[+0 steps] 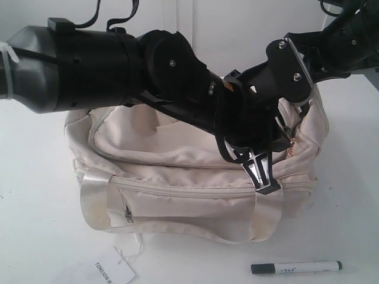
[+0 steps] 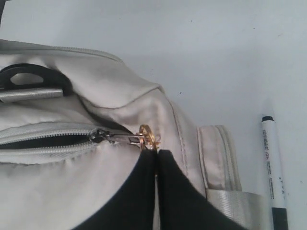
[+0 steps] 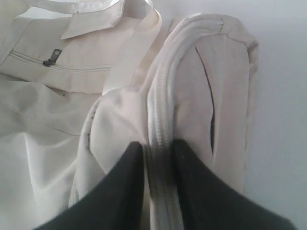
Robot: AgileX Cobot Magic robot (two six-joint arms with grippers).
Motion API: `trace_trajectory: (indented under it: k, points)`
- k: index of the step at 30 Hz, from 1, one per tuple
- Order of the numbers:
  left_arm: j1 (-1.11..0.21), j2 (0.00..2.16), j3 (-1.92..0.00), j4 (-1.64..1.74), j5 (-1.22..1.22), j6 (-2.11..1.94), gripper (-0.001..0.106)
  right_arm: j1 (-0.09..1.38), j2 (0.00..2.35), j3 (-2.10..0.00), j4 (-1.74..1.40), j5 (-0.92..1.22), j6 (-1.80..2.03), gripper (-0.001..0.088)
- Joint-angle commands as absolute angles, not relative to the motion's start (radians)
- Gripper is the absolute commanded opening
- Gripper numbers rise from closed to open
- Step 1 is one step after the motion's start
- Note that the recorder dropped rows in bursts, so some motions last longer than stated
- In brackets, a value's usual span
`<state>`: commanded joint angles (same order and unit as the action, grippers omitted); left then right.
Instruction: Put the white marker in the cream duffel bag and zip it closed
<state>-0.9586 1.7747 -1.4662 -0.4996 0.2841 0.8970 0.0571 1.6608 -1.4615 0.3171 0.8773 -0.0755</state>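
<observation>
**Cream fabric under both end effectors, marker out on the worktop**

Your left end effector has its fingers pressed together, with the gold ring pull pinched at their tips. Beside it the top zip shows a dark gap.

Your right end effector has its fingers apart astride the zip ridge at the bag's end. You cannot tell whether they press it.

The white marker lies on the worktop, outside the cream duffel bag and in front of its right end. That puts it below both end effectors, on your right arm's side. Its long axis runs along the bag's front, cap pointing left.

Count one marker, one bag and one paper hang tag.
</observation>
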Motion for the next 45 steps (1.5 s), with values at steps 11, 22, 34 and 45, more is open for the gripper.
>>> trace_trajectory:
  k: [11, 22, 34, 45]
  points:
    - [-0.959, 1.775, -1.466, -0.500, 0.286, 0.964, 0.000, 0.059, 1.660, -1.516, 0.404, 1.016, -0.138, 0.0304]
    - [-0.959, 1.775, -1.466, -0.500, 0.284, 0.969, 0.000, 0.119, 1.664, -1.516, 0.426, 1.030, -0.183, 0.0452]
    - [-0.959, 1.775, -1.466, -0.500, 0.284, 0.969, 0.000, 0.139, 1.719, -1.516, 0.422, 1.016, -0.181, 0.0498]
    - [-0.959, 1.775, -1.466, -0.500, 0.284, 0.969, 0.000, 0.139, 1.785, -1.514, 0.422, 1.052, -0.181, 0.0519]
